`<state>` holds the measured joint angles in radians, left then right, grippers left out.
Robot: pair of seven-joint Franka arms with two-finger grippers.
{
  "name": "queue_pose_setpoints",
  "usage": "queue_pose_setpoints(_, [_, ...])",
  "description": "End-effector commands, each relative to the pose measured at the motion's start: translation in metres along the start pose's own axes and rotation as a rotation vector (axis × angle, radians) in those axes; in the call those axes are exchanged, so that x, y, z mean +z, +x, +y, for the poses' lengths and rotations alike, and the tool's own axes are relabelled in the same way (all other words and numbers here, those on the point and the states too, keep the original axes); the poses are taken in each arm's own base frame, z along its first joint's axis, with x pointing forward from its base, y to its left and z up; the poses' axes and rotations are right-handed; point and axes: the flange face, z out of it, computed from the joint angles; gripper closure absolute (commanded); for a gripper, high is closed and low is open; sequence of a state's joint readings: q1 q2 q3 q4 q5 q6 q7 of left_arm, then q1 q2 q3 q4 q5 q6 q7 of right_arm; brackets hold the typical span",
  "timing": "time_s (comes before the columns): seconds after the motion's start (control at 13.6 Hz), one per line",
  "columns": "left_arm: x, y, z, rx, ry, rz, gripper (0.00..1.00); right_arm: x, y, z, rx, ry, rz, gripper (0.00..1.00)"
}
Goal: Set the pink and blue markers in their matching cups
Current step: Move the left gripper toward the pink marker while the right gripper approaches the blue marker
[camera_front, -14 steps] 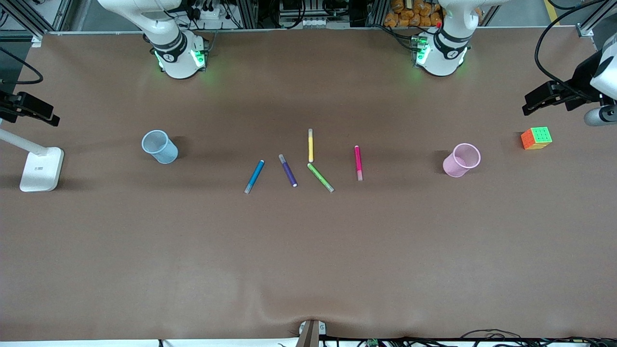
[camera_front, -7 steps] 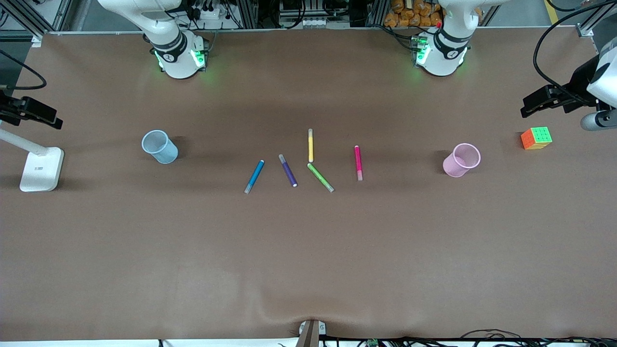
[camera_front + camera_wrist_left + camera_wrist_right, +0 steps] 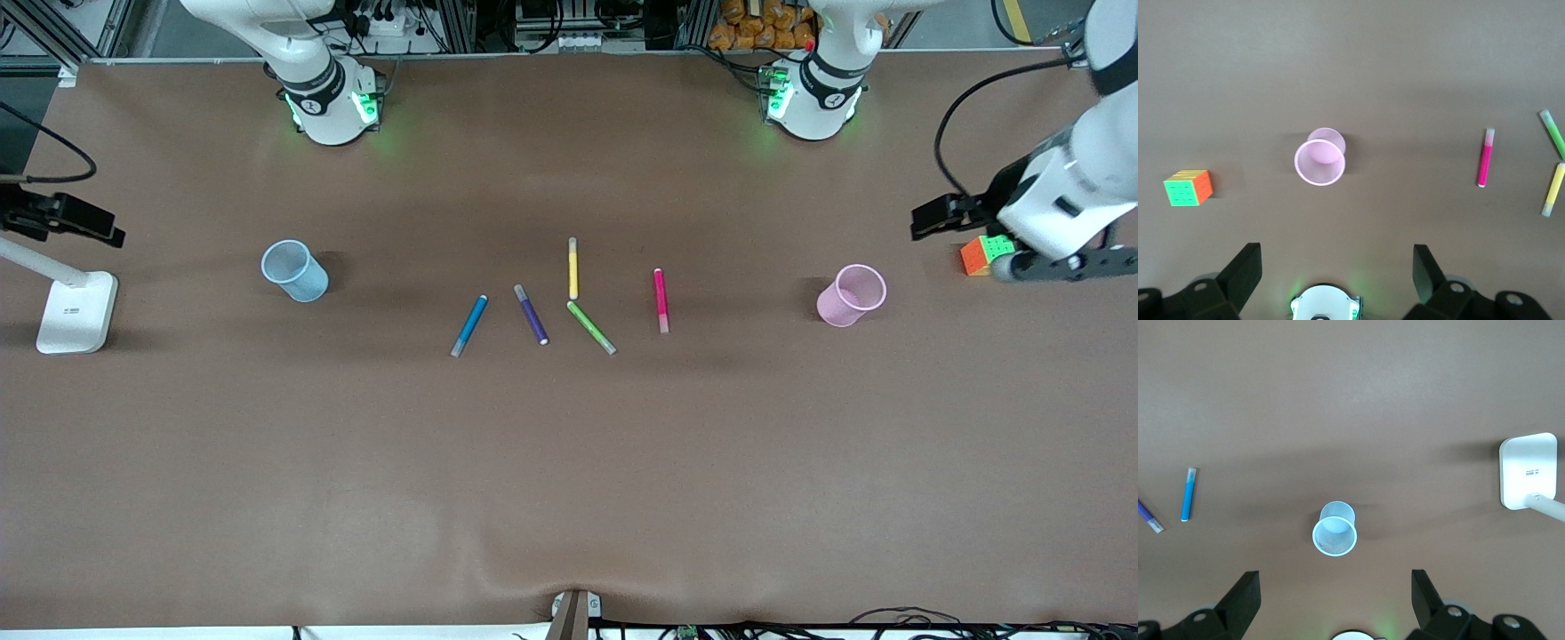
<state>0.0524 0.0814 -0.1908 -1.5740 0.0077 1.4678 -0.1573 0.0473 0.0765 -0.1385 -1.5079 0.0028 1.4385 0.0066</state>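
The pink marker [image 3: 661, 300] and the blue marker [image 3: 468, 325] lie flat mid-table in a row of pens. The pale pink cup [image 3: 852, 295] stands toward the left arm's end. The pale blue cup [image 3: 294, 270] stands toward the right arm's end. My left gripper [image 3: 1335, 257] is open and empty, high over the table by the pink cup [image 3: 1319, 157], with the pink marker [image 3: 1484, 157] off to one side. My right gripper [image 3: 1333, 581] is open and empty, high above the blue cup [image 3: 1335, 529], with the blue marker [image 3: 1188, 495] to one side.
A dark purple pen [image 3: 531, 314], a yellow pen [image 3: 573, 268] and a green pen [image 3: 591, 327] lie between the two markers. A colourful cube [image 3: 978, 255] sits past the pink cup, partly under the left arm [image 3: 1067, 196]. A white lamp base [image 3: 76, 311] stands at the right arm's end.
The left arm has swung in from the table's end toward the pink cup and now covers part of the cube. The right arm has shifted slightly. The markers and cups have not moved.
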Motion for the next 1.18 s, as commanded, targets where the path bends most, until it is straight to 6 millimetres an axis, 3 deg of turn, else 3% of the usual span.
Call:
queue_pose_setpoints(0.0, [0.016, 0.014, 0.015, 0.022, -0.007, -0.029, 0.00, 0.061, 0.040, -0.012, -0.001, -0.022, -0.126, 0.00])
queue_pose_setpoints(0.15, [0.029, 0.022, 0.026, 0.039, -0.005, -0.052, 0.00, 0.063, 0.042, -0.001, 0.011, -0.003, -0.130, 0.00])
queue_pose_setpoints(0.52, [0.081, 0.047, 0.070, 0.108, 0.007, -0.116, 0.00, 0.067, 0.044, -0.009, -0.070, -0.065, -0.134, 0.00])
queue_pose_setpoints(0.66, [0.102, 0.055, 0.082, 0.123, 0.006, -0.138, 0.00, 0.071, 0.047, -0.003, -0.062, -0.064, -0.136, 0.00])
queue_pose_setpoints(1.11, [0.162, 0.067, 0.134, 0.147, 0.025, -0.201, 0.00, 0.096, 0.068, -0.019, -0.028, -0.054, -0.124, 0.00])
